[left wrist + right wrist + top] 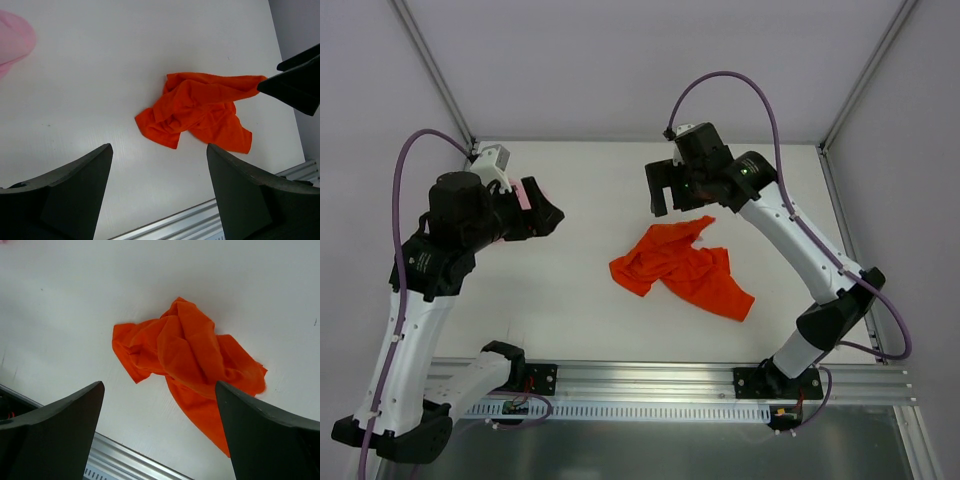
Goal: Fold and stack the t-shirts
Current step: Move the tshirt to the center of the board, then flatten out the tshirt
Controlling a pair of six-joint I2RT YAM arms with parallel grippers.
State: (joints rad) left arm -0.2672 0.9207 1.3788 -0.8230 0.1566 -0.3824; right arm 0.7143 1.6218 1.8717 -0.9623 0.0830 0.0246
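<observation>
Top external: orange-red t-shirt [682, 270] lies crumpled at centre, unfolded; pink t-shirt [531, 192] far left, mostly hidden, maybe bunched. Both left gripper [159, 147] and right gripper [159, 385] gape empty. Next: pinch orange corners, spread flat.

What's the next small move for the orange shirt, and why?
Probably lower the right gripper onto the far corner of the orange t-shirt and pinch it, to start spreading it flat: the shirt lies crumpled in a heap, and the gripper hangs open and empty just beyond that corner.
</observation>
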